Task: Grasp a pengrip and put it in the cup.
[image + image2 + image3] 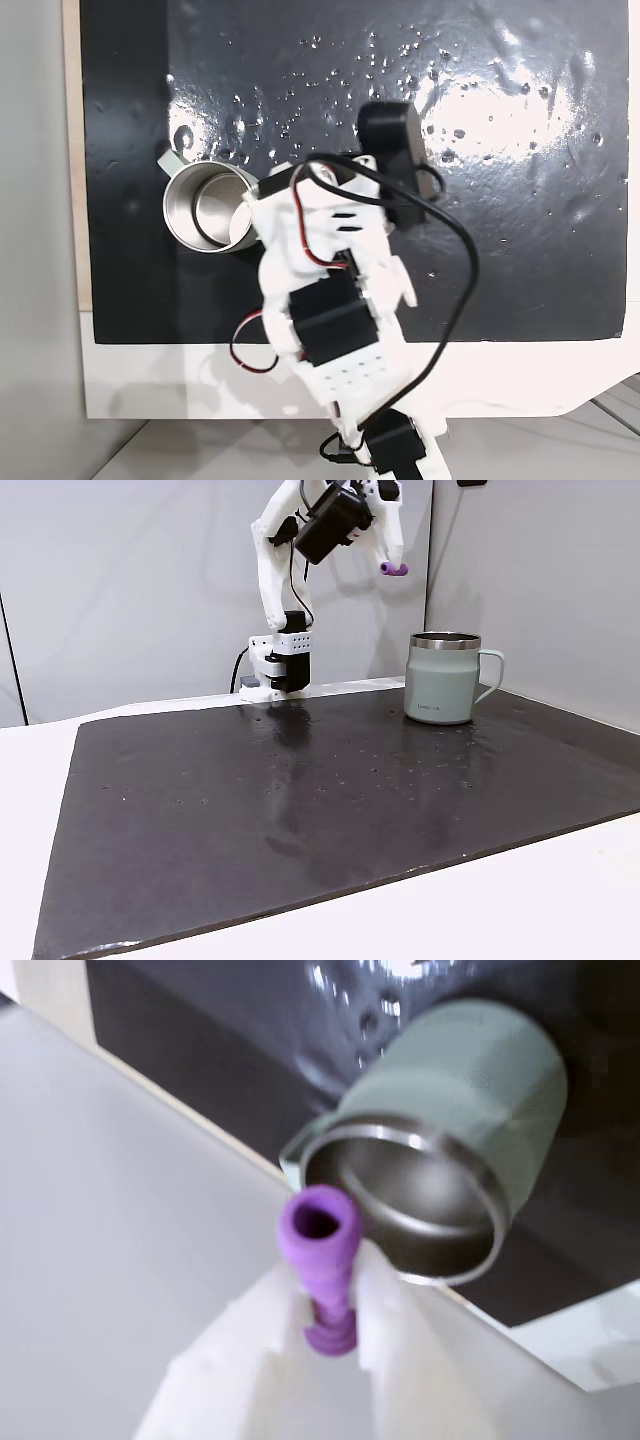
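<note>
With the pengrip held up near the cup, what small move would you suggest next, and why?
Probably carry the gripper sideways until it is over the cup, then lower. The side fixed view shows the pengrip held high and short of the rim, so releasing now would likely miss.

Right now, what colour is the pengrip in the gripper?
Purple; the pengrip shows best in the wrist view.

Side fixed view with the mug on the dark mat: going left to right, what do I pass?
Arm base at the mat's far edge → raised pincer shut on the purple pengrip → steel-rimmed grey-green cup, its handle pointing right.
</note>
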Controlling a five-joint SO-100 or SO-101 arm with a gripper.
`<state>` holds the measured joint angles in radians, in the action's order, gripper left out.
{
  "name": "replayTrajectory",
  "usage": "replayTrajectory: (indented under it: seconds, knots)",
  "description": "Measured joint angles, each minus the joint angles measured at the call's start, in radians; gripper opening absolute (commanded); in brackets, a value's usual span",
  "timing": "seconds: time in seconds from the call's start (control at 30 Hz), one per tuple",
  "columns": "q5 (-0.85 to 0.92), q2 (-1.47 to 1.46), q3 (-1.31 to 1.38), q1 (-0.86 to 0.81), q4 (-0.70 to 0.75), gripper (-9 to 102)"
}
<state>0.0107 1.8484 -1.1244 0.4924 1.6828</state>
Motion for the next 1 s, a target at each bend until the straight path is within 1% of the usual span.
replayTrajectory:
  seconds: [0.17,0.73,0.77,0.9,1.0]
  knots:
    - [-0.014,-0.071,0.017,0.133,-0.002,0]
    - [0.023,-0.235,0.081,0.313,-0.002,1]
    - [0.023,-0.235,0.081,0.314,-0.002,3]
    - [0.031,-0.235,0.081,0.314,-0.002,23]
    - [0.035,-0.235,0.081,0.313,-0.002,32]
